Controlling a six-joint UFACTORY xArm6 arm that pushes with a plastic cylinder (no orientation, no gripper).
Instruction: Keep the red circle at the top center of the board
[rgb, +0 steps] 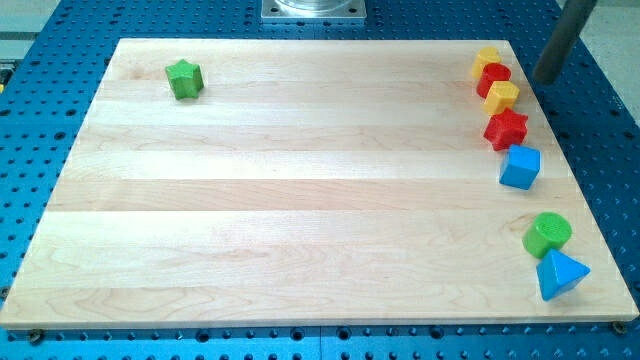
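tip: my tip (545, 80) sits off the desk (300, 200), just right of the red block (493, 77) | jaws: none, only a rod | place: red block in the right-edge row near the view's top right, not top center

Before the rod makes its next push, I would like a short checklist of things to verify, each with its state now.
1. My tip is visible: ok, just off the board's right edge at the view's top right.
2. Red circle found: ok; the red block nearest my tip is it, and its round shape is clear.
3. That block at top center: not ok, it sits at the top right.
4. Free to move alone: not ok, it is wedged between two yellow blocks.
5. Red star kept apart from it: ok, it lies lower in the column.
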